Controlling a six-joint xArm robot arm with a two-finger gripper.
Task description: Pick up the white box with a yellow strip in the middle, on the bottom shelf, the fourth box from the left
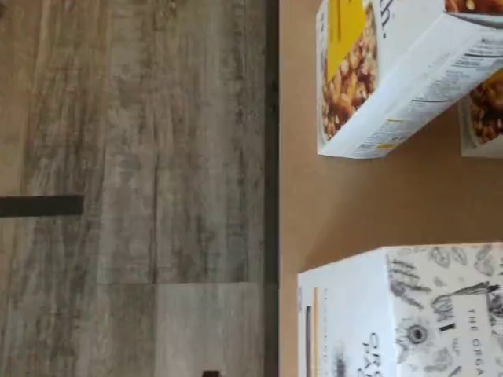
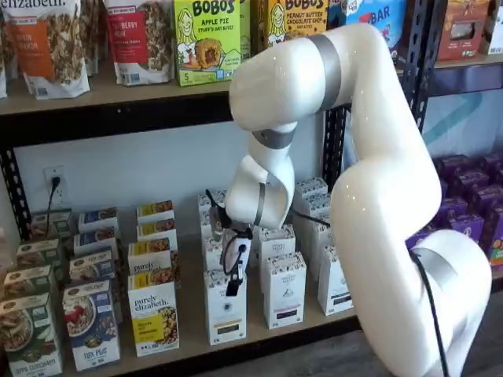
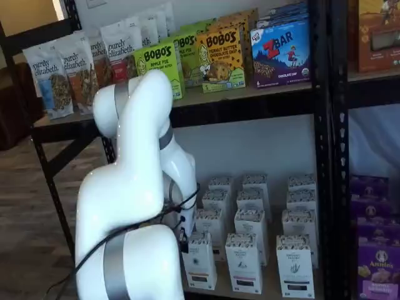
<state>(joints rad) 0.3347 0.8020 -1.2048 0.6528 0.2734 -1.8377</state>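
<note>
The white box (image 2: 225,312) stands at the front of the bottom shelf (image 2: 191,336), right of a purely elizabeth box (image 2: 153,316). In the wrist view its grey-patterned top (image 1: 428,314) and a thin yellow strip on its side show close to the shelf's black front edge (image 1: 271,157). My gripper (image 2: 233,281) hangs from the white arm just above and in front of that box's top, black fingers pointing down. It is open, with no box between the fingers. The arm's body hides most of the gripper where the box (image 3: 201,262) shows in a shelf view.
Similar white cartons (image 2: 283,290) stand to the right and in rows behind. Cereal boxes (image 2: 90,323) fill the left of the shelf. The upper board (image 2: 102,98) carries granola bags and Bobo's boxes. Black uprights (image 2: 336,149) and purple boxes (image 2: 464,220) stand to the right. Wood floor (image 1: 134,188) lies below.
</note>
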